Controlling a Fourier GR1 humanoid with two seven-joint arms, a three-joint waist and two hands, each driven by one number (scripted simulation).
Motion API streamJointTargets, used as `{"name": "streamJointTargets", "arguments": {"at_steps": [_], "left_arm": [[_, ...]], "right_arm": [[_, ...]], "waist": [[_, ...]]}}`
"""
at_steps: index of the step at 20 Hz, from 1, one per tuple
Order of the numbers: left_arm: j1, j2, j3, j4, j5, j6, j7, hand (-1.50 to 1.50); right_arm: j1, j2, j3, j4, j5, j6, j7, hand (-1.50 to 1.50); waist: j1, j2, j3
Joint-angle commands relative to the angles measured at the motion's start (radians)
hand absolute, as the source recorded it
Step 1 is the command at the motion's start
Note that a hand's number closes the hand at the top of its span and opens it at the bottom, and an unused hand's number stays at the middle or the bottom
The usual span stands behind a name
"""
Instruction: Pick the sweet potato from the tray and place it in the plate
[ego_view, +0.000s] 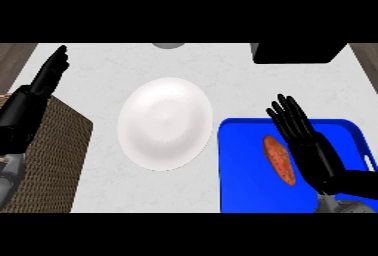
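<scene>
Hovering over the blue tray (244, 200), my right hand (314, 150) is released, its fingers straight and spread and pointing away from me, with nothing held in it. Just beside it, on its inner side toward my left, lies the sweet potato (280, 160), flat on the tray floor. Whether my palm edge touches it I cannot tell; the two look very close, perhaps with a thin strip of blue between them.

Its long axis runs roughly away from me, tilted a little so the near end sits further right, which puts it almost parallel to my fingers. As I judge it, that is the relation the grasp turns on: I need only shift leftward and down, then curl around the narrow waist across its length, with no turn of the wrist.

Beyond the tray's left rim, further to my left on the pale worktop (103, 75), sits the white plate (165, 123), bare and near the tray, so the carry should be a short sideways sweep.

My left hand (52, 70) rests at the far left edge, fingers straight and up, above a woven basket (55, 155). It is well apart from the sweet potato, so the right is plainly the nearer one for the pick.
</scene>
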Motion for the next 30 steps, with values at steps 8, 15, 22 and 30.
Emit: {"name": "streamJointTargets", "arguments": {"at_steps": [8, 15, 22, 30], "left_arm": [[0.077, -0.110, 0.015, 0.114, 0.140, 0.026, 0.122, 0.00], [0.110, -0.170, -0.010, 0.147, 0.193, 0.053, 0.115, 0.00], [0.093, -0.168, -0.007, 0.176, 0.222, 0.059, 0.114, 0.00], [0.063, -0.165, -0.013, 0.208, 0.236, 0.073, 0.121, 0.00]], "right_arm": [[-0.302, -0.326, -0.059, 0.038, 0.210, 0.344, -0.102, 1.50], [-0.204, -0.261, -0.090, 0.460, 0.095, 0.629, -0.403, -1.50], [-0.274, -0.343, -0.011, 0.499, 0.352, 0.616, -0.563, -1.50], [-0.324, -0.403, 0.102, 0.555, 0.507, 0.541, -0.670, -1.50]], "waist": [[0.033, -0.025, -0.039], [0.043, 0.014, -0.021], [0.042, 0.010, -0.022], [0.029, 0.004, -0.025]]}}
